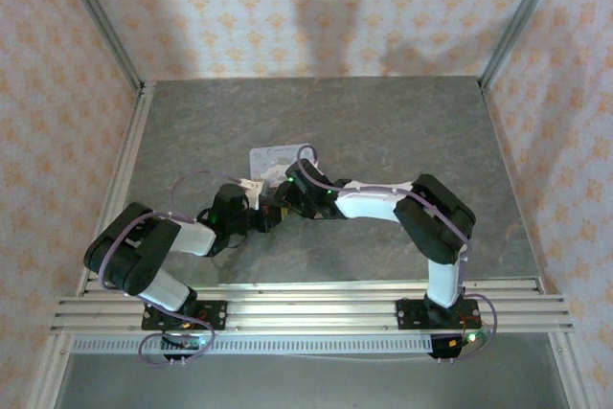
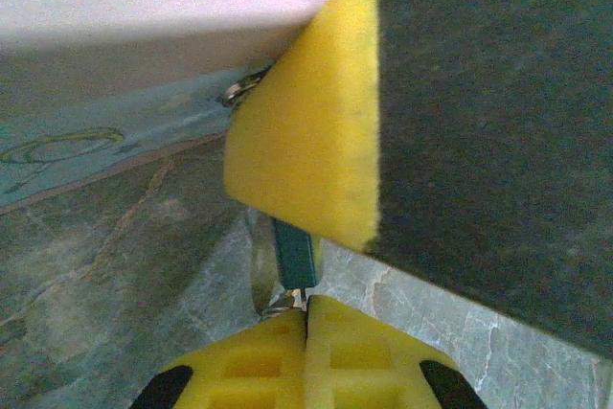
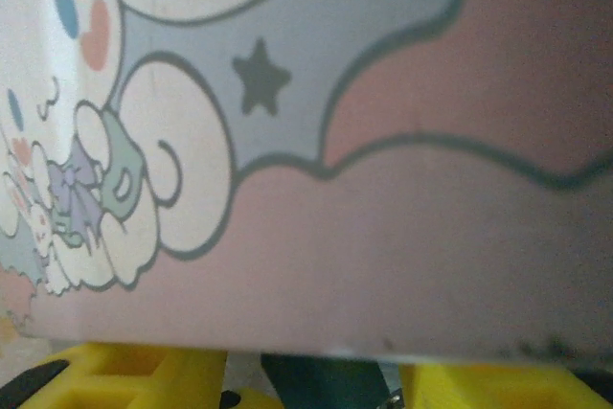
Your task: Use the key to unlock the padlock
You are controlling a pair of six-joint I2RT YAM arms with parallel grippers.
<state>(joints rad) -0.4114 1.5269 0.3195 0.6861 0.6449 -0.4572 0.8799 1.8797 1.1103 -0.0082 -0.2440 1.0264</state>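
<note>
step: key insertion | left fingers (image 2: 350, 356) pinched shut on key (image 2: 290, 306), tip at base of padlock (image 2: 295, 251), hanging against tin (image 3: 383, 189) | right fingers (image 3: 124, 375) flank padlock, grip unclear | next: seat key fully, then twist

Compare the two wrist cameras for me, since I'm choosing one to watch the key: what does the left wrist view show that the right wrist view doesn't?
The left wrist view adds the left claw shut on a silvery key under the padlock, a yellow finger of the other arm above it, and the stone table. The right wrist view adds the tin's cartoon print with a star, and the right claw flanking the padlock. Both share the blue padlock and the pink-and-blue tin.
</note>
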